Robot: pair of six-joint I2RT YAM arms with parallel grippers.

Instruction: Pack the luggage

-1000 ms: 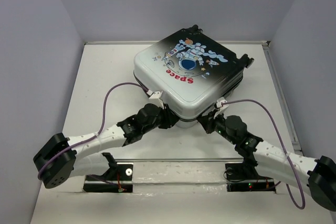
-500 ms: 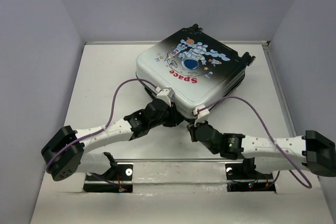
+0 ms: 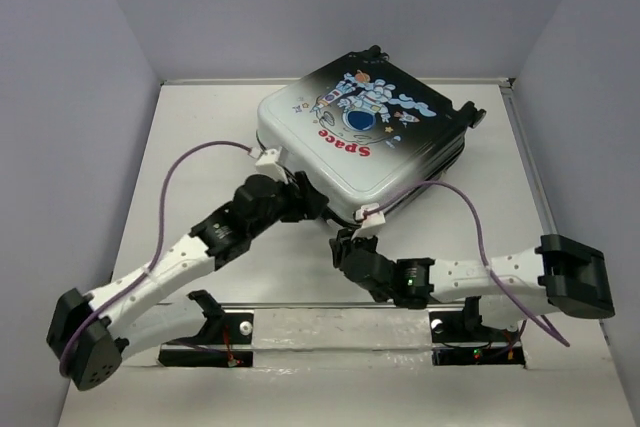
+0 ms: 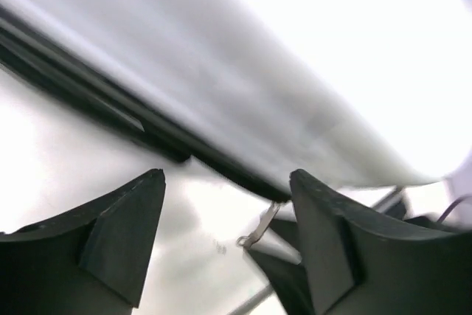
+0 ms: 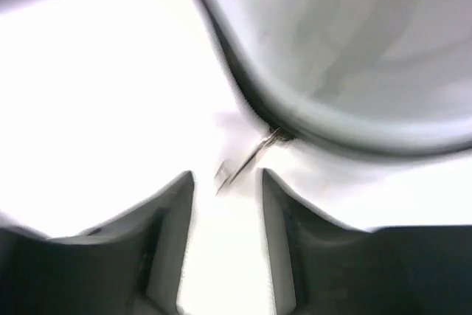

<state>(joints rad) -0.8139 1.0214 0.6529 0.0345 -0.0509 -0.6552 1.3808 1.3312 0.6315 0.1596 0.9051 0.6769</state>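
The luggage (image 3: 365, 137) lies flat and closed at the back middle of the table, astronaut and red "Space" print facing up. My left gripper (image 3: 318, 205) is at its near-left edge, jaws open; in the left wrist view the white shell (image 4: 280, 71) and dark zip seam run above the gripper (image 4: 227, 182), and a metal zipper pull (image 4: 258, 228) dangles between the fingertips, held by neither. My right gripper (image 3: 342, 245) sits just off the near corner, open. In the right wrist view the same zipper pull (image 5: 243, 164) hangs just ahead of the gripper (image 5: 226, 178).
White table (image 3: 200, 147) enclosed by grey walls, with a raised rim on the right (image 3: 530, 167). Purple cables (image 3: 190, 162) loop from both wrists. A metal strip with the arm bases (image 3: 340, 322) runs along the near edge.
Both grippers have opened. The left arm swung leftward along the suitcase's near-left edge. The right gripper slid left from the near corner.
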